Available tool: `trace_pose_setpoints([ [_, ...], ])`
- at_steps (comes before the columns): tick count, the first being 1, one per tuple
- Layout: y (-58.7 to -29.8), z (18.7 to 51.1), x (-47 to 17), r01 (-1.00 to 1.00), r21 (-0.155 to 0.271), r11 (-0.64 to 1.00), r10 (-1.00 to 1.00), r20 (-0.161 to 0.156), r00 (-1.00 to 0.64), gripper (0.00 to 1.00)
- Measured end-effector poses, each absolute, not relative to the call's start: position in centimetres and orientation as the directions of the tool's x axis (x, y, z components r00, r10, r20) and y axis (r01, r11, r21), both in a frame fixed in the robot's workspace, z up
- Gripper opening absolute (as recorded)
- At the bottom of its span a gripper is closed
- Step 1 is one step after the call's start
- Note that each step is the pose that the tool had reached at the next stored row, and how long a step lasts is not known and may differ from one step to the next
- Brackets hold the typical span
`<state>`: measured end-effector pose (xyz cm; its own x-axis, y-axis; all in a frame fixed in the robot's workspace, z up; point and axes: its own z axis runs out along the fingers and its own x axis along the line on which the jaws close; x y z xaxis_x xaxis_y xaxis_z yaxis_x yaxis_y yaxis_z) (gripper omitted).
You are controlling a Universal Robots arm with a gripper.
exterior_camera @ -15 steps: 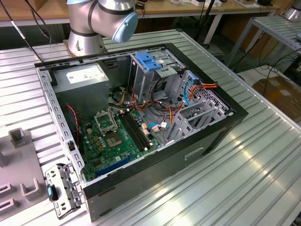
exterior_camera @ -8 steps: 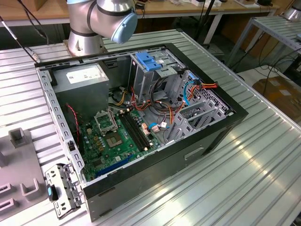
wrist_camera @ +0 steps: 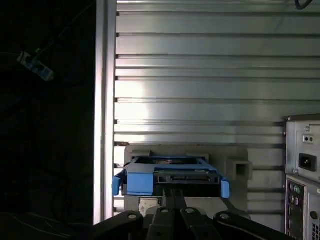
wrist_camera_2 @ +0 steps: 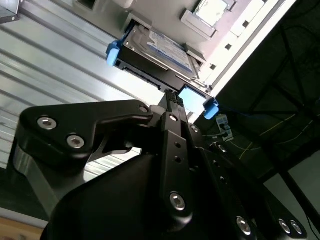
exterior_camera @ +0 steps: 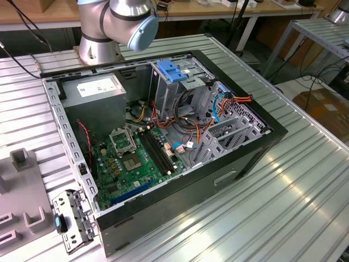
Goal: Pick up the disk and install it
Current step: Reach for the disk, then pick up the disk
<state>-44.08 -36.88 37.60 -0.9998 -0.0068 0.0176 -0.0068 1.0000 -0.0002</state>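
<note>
A ribbed aluminium table carries an open black tower computer case, with the silver-and-blue robot arm base at its far edge; wooden benches, cables and a brown cardboard box stand in the room behind. The flat grey-metal disk with a white-and-blue label and blue plastic side rails stands on end, label facing sideways, in a pale grey plastic holder, close to a table edge and beside the case's rear panel. Its long axis points up from the table, and its connector end faces the black gripper. The gripper's fingers are pressed together, with their tips at that end; they pinch nothing.
</note>
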Motion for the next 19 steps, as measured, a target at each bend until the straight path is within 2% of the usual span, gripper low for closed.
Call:
trace_pose_setpoints([
  [19,-36.9,37.6,-45.6,-0.007,0.000,1.000,-0.007,0.019,-1.000,0.11],
])
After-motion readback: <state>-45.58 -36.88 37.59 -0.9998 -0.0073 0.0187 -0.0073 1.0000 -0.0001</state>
